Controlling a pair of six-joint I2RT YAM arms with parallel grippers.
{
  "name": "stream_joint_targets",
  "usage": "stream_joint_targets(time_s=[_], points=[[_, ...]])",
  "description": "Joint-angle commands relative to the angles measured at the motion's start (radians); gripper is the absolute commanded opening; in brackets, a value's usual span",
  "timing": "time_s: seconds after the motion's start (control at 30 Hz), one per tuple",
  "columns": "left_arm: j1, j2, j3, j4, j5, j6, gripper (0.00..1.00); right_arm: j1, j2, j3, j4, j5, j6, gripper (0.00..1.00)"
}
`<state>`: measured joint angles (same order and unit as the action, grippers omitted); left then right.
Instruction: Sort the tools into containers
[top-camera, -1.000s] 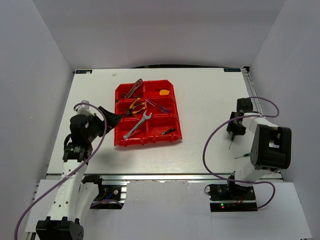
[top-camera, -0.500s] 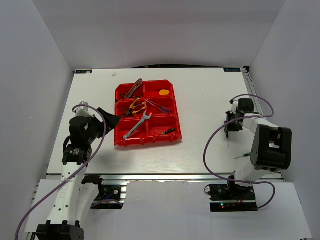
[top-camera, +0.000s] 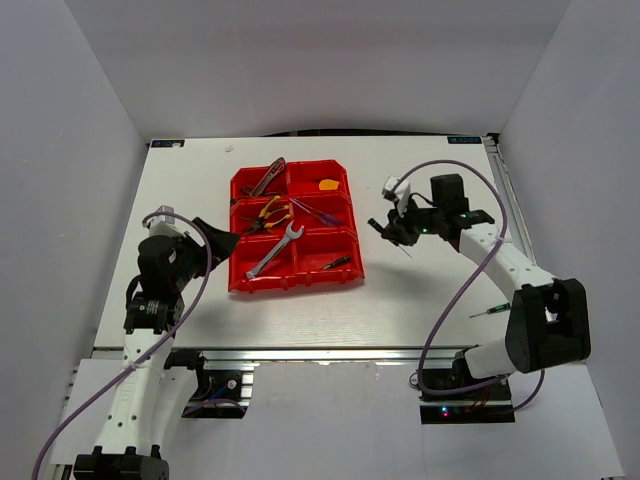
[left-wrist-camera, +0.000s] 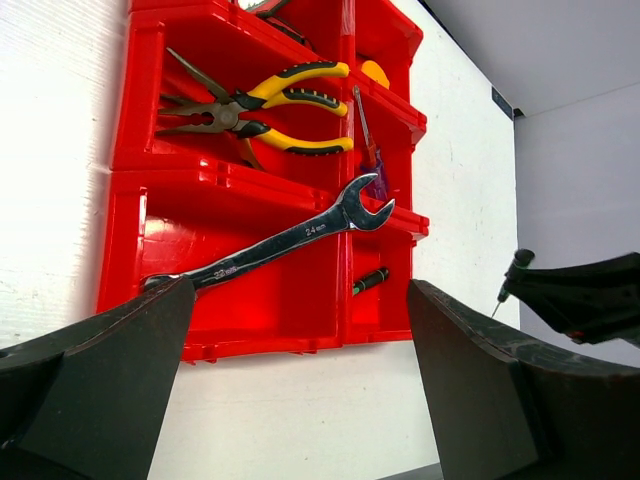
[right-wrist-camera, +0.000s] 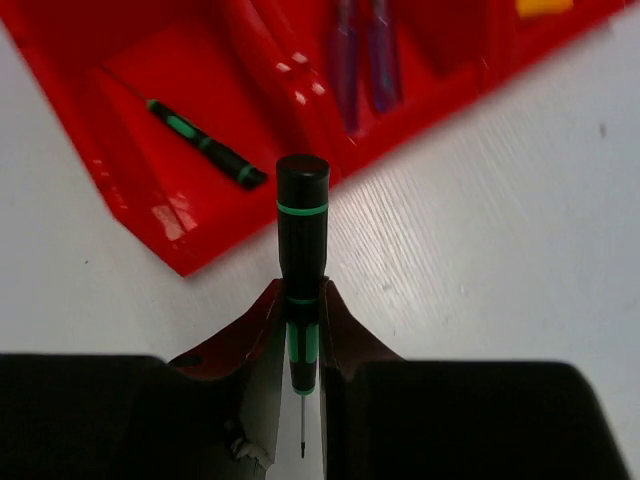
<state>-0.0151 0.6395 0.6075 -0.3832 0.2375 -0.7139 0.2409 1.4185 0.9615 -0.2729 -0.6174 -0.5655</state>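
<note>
While the right gripper (right-wrist-camera: 300, 300) pinches a slim green-black screwdriver (right-wrist-camera: 302, 225) beside the glossy red plastic 6-bin block (top-camera: 290, 283), the left gripper (left-wrist-camera: 300, 295) is spread wide near the table's (top-camera: 420, 300) left edge.

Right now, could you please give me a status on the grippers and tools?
Left gripper open, beside bins. Right gripper shut on screwdriver, short of bins. Second screwdriver loose on table.

Right gripper (right-wrist-camera: 298, 320): clamped on the held screwdriver (right-wrist-camera: 302, 230)
Held screwdriver: green-black, just outside the bins (right-wrist-camera: 180, 90)
Second screwdriver (right-wrist-camera: 200, 143): lying inside the bins' nearest compartment
</note>
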Motion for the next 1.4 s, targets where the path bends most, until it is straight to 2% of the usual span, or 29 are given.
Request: stream_joint_targets(time_s=[0.0,0.1,0.3,0.53,0.83,0.93,0.97,1.03,1.13,1.17,1.37], points=[[0.006,-0.021,-0.011,-0.006,-0.018,0.014,0.98,0.093,-0.009,0.086,-0.08,-0.14,-0.239,0.0],[0.006,-0.026,-0.012,-0.006,-0.015,0.013,0.98,0.184,0.04,0.156,-0.126,-0.159,-0.347,0.0],[0.006,-0.043,-0.011,-0.017,-0.017,0.011,0.98,0.305,0.177,0.266,-0.086,-0.122,-0.364,0.0],[0.006,-0.084,-0.029,-0.022,-0.015,-0.01,0.98,0.353,0.244,0.312,-0.057,-0.12,-0.34,0.0],[0.006,-0.089,-0.006,-0.046,-0.021,-0.006,0.98,0.397,0.292,0.301,0.011,-0.111,-0.274,0.1],[0.006,-0.103,0.0,-0.062,-0.032,-0.006,0.98,0.403,0.31,0.302,0.027,-0.096,-0.257,0.18],[0.006,-0.109,-0.002,-0.069,-0.036,-0.006,0.98,0.405,0.316,0.299,0.031,-0.09,-0.254,0.26],[0.006,-0.127,-0.002,-0.083,-0.041,-0.009,0.98,0.405,0.323,0.298,0.031,-0.076,-0.254,0.35],[0.006,-0.141,0.0,-0.097,-0.049,-0.009,0.98,0.406,0.32,0.306,0.006,-0.068,-0.264,0.41],[0.006,-0.15,0.0,-0.103,-0.049,-0.01,0.98,0.403,0.315,0.306,-0.002,-0.067,-0.266,0.46],[0.006,-0.169,0.0,-0.112,-0.05,-0.013,0.98,0.384,0.215,0.299,-0.093,-0.067,-0.301,0.49]])
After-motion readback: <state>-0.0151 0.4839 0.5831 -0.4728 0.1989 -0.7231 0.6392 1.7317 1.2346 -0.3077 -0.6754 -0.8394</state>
